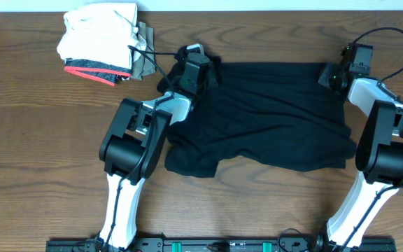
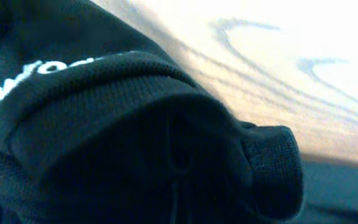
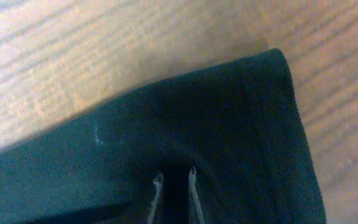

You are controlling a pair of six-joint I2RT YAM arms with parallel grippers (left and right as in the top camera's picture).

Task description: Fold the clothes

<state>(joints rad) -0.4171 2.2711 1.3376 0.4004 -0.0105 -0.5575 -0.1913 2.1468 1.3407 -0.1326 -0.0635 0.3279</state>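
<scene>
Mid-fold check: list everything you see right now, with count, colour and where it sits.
black shirt: one, black with small white lettering, spread across the table's middle between the arms
folded garments: one stack, white, cream, olive, grey with red trim, far left of table
table: one, brown wood grain, under everything
left arm: one, black and white, at shirt's left side
right arm: one, black and white, at shirt's right side
left tool: one, black, shut on shirt's far left corner
right tool: one, fingers narrowly apart at shirt's far right corner, grip unclear
</scene>
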